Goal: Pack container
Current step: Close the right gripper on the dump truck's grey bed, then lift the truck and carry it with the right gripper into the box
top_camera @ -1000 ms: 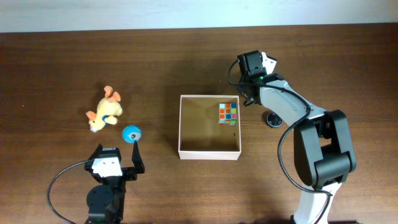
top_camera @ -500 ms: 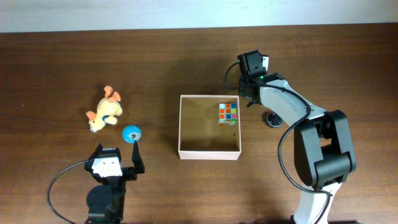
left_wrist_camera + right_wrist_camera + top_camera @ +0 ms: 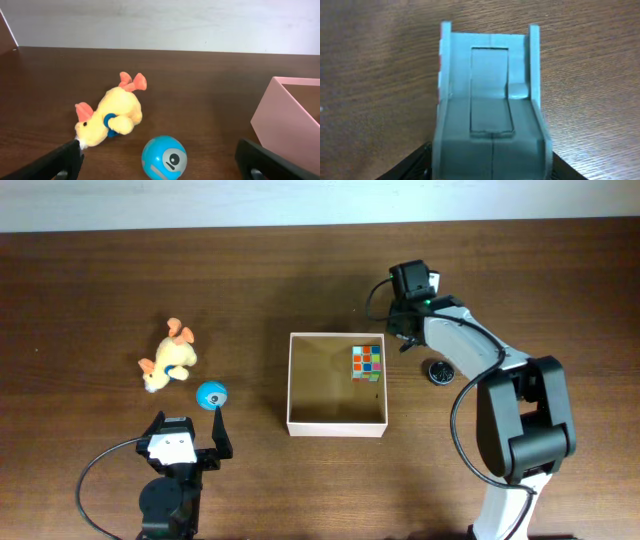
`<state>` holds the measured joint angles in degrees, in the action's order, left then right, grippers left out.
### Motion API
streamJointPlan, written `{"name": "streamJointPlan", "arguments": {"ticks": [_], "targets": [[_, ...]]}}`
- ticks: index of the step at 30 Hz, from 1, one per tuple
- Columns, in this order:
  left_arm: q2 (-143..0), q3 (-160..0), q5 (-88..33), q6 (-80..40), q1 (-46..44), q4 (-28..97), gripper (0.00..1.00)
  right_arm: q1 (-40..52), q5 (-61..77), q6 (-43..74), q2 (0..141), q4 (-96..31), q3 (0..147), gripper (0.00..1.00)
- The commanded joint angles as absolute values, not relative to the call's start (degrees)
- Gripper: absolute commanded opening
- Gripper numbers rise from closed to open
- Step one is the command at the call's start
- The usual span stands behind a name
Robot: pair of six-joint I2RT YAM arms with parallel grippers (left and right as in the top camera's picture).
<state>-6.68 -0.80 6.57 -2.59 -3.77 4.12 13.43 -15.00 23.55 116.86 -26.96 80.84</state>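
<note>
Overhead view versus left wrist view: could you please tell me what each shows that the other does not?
Only overhead: the multicoloured cube inside the container, the right gripper, and a small black object. Only the left wrist: the eye mark on the blue ball, up close. Both: plush duck, ball, container and wooden table.

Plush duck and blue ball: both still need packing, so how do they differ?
The plush duck is yellow and orange, lying on its side; the blue ball is round. The plush duck is bigger than the blue ball, which sits nearer the container than the duck. Both lie on the table outside it.
</note>
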Motion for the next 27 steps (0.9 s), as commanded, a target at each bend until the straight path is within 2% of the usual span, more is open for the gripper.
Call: {"name": "streamJointPlan", "arguments": {"ticks": [1, 11, 27], "targets": [[-6.3, -0.5, 6.2, -1.5, -3.6, 4.2, 0.99, 12.5, -12.0, 27.0, 117.6, -26.8, 80.9, 0.55], [-6.3, -0.5, 6.2, -1.5, -3.6, 4.2, 0.99, 12.3, -12.0, 28.8, 117.6, -25.9, 80.9, 0.41], [-6.3, -0.5, 6.2, -1.5, -3.6, 4.2, 0.99, 12.3, -12.1, 24.0, 115.8, -26.7, 80.9, 0.41]]}}
